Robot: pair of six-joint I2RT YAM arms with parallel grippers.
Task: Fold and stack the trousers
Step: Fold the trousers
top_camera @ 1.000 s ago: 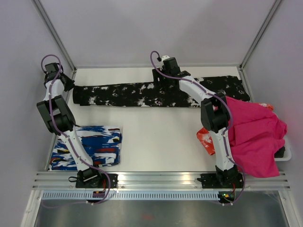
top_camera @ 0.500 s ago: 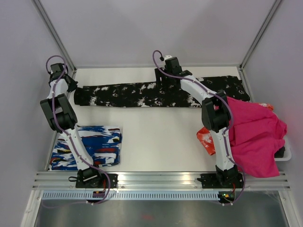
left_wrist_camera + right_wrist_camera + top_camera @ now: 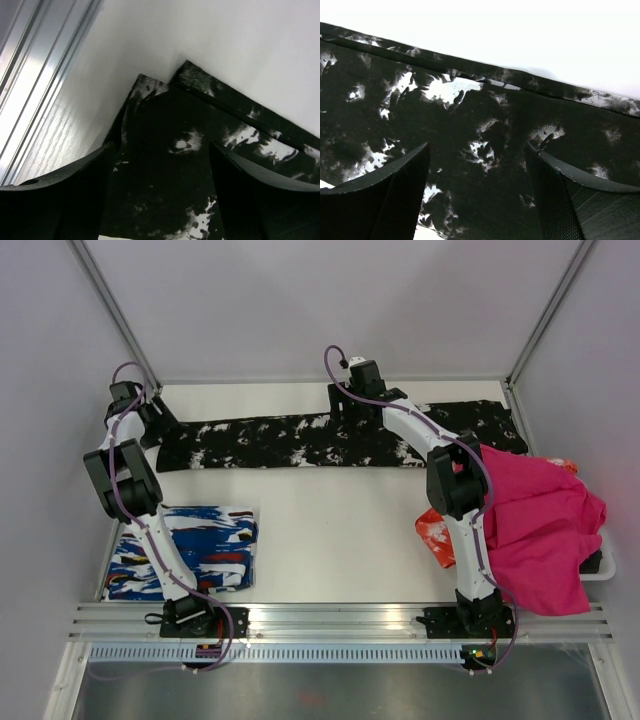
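On the far strip of the table [image 3: 340, 530], trousers [image 3: 300, 441]: black with white splatter, laid out flat in one long band from left to right; its right end lies beside the magenta cloth.
Left gripper [image 3: 160, 150]: over the left end of the trousers, by the left rail. The jaws stand spread, one finger on each side of the cloth's corner, clamping nothing.
Right gripper [image 3: 477, 147]: over the middle of the band, near its far edge. The jaws are released, with flat printed fabric between the fingers.
White tray [image 3: 606, 570]: at the right edge of the table. Only its outer rim shows, and a small dark thing lies in it at that end; the rest of what it holds is hidden.
Magenta cloth [image 3: 540, 530]: heaped over the tray and spilling onto the table.
Orange-and-white cloth [image 3: 435, 535]: peeks out beside the right arm, against the magenta cloth.
Streaked garment [image 3: 190, 550]: blue, white and red, folded, at the near left, well apart from the trousers.
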